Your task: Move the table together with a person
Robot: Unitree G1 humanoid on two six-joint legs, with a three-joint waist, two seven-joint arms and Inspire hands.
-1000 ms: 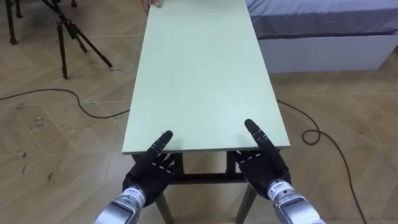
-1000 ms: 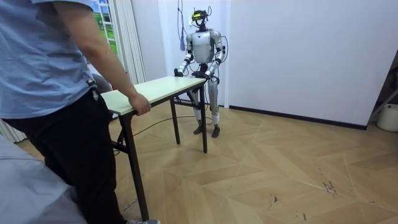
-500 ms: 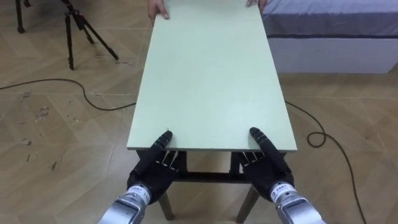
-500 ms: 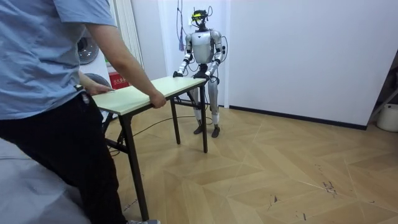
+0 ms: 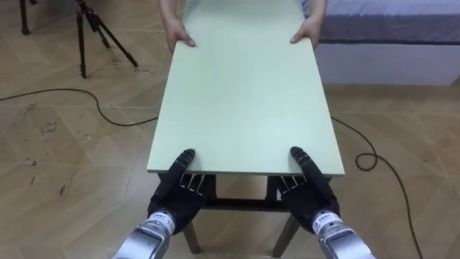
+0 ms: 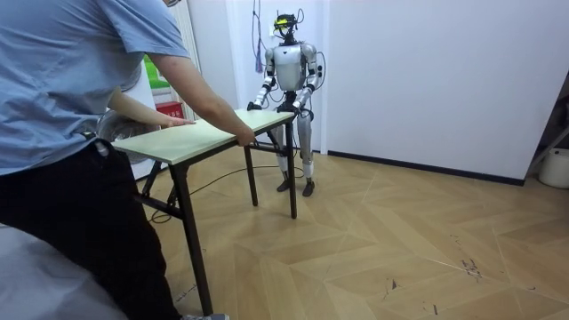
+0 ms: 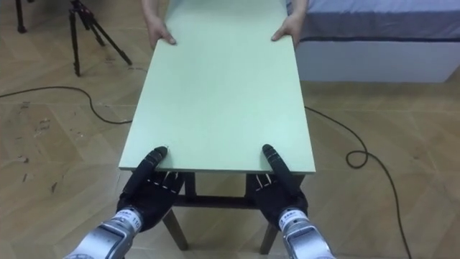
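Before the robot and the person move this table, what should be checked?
1. Left robot hand pinches the pale green rectangular table at its near edge, thumb on top: ok.
2. Right robot hand grips that edge likewise: ok.
3. Person's hands hold both long sides: ok.
4. Table legs lifted off the wooden floor: not yet.
5. Room beside the white-framed bed near the far right corner: cannot tell.
6. Black tripod stands apart from the table: ok.

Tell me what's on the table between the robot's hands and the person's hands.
Nothing: the left eye view shows bare tabletop from left hand and right hand to the person's hands.
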